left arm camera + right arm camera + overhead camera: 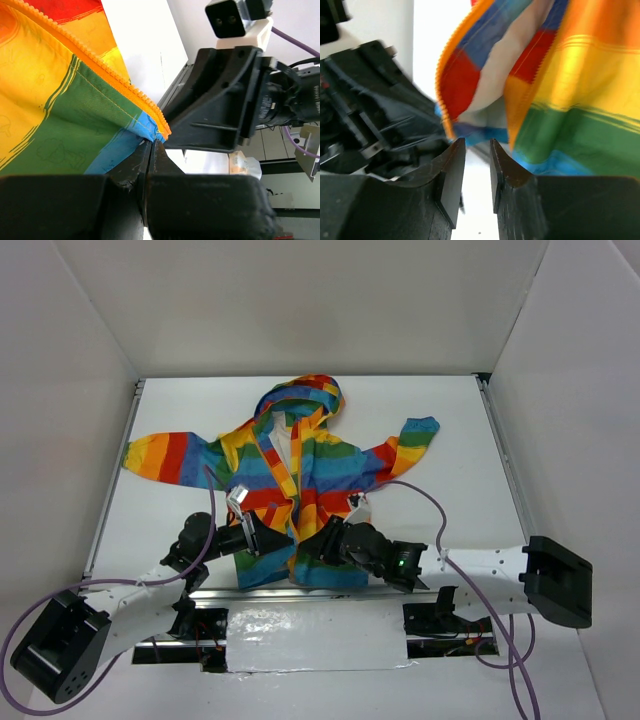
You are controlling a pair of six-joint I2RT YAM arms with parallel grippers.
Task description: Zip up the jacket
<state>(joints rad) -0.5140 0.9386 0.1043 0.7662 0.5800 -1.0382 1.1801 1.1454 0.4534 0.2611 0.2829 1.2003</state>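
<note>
The rainbow-striped jacket [330, 465] lies flat on the white table, hood at the far end and front partly open. My left gripper [151, 142] is shut on the blue bottom hem corner, right where the orange zipper [115, 82] tape ends. In the top view it [272, 540] sits at the jacket's lower edge. My right gripper [476, 142] stands open just in front of the hem of the jacket [580, 100], a narrow gap between its fingers and nothing in it. From above, the right gripper [312, 548] faces the left one closely.
White walls enclose the table [460, 440] on three sides. A shiny taped plate [315, 640] lies at the near edge between the arm bases. Purple cables [430, 505] loop over the table beside the right arm.
</note>
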